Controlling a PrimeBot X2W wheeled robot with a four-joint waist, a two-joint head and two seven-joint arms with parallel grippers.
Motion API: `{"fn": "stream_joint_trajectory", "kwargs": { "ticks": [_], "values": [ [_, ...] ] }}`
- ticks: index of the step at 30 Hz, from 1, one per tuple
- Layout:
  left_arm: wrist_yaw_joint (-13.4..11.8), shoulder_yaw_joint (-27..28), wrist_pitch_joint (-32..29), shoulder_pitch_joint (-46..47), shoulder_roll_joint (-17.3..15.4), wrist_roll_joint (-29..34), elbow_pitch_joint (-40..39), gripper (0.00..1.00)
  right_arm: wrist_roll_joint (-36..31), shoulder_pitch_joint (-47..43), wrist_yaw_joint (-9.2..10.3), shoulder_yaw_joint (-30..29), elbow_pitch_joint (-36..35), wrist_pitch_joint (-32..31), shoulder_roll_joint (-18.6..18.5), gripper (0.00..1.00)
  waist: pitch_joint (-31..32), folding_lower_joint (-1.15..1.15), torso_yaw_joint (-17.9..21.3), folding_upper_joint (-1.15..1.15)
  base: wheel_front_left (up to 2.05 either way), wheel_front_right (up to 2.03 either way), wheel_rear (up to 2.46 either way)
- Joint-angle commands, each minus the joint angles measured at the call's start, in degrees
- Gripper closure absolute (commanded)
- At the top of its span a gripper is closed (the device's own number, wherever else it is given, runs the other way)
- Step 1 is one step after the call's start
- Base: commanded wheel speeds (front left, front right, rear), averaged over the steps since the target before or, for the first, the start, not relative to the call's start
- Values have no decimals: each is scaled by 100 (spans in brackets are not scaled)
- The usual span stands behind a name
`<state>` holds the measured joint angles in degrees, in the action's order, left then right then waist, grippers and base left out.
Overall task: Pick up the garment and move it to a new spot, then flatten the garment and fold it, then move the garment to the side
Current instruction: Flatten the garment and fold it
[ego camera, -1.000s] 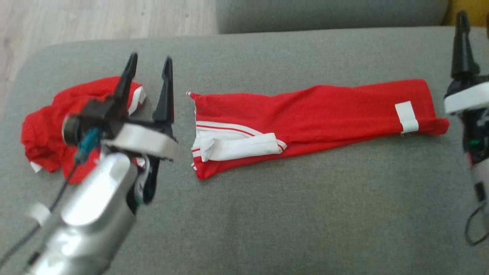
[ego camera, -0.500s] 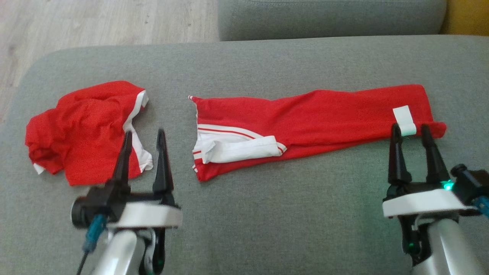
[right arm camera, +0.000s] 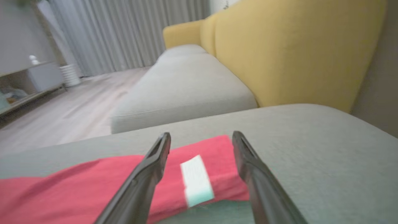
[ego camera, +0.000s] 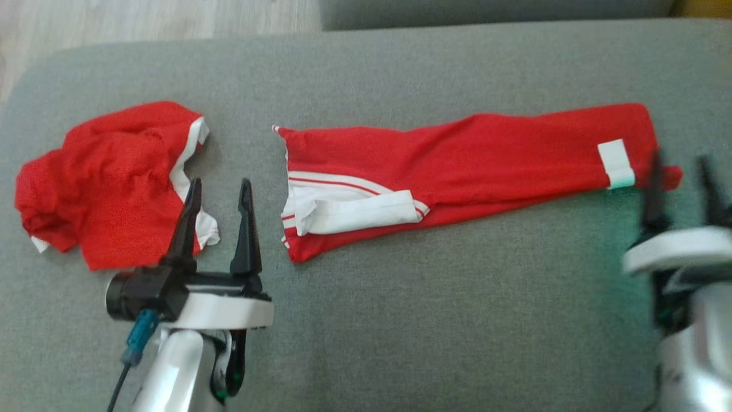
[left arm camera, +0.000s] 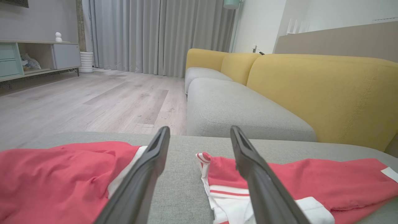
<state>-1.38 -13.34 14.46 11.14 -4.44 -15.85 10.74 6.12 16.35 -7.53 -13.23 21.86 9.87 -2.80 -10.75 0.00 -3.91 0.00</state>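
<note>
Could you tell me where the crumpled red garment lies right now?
In the head view the crumpled red garment lies left on the grey cushion, just beyond the left claw, apart from the long folded red garment.

You're in someone's living room, no question. In the left wrist view there's a sofa with yellow backrests (left arm camera: 326, 93) and grey seat cushions (left arm camera: 242, 112) on the right side of the frame. Floor-length grey curtains (left arm camera: 155, 34) hang across the top middle, pale wood-look floor (left arm camera: 93, 99) fills the centre left, and a low cabinet (left arm camera: 37, 59) with teal drawers sits at far left.
</note>
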Motion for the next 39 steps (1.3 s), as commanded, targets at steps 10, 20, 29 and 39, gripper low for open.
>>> {"fn": "stream_joint_trajectory", "kwargs": {
  "ticks": [10,20,29,39],
  "values": [
    [283,417,53,544,101,250,-100,0,-898,1605,4,-1648,1234,-994,-15,0,-718,0,-157,0,0,0,0],
    [367,520,53,718,147,355,-53,0,-891,1930,4,-1464,2216,-1218,-10,0,-815,0,-205,0,0,0,0],
    [377,599,53,685,155,396,-54,0,-978,1934,4,-1440,2352,-1037,-229,100,-728,0,-93,0,0,0,0],
    [343,522,53,597,156,307,-67,0,-1624,1580,4,-1975,2050,-811,-1048,100,-433,0,54,0,0,0,0]
  ]
}}
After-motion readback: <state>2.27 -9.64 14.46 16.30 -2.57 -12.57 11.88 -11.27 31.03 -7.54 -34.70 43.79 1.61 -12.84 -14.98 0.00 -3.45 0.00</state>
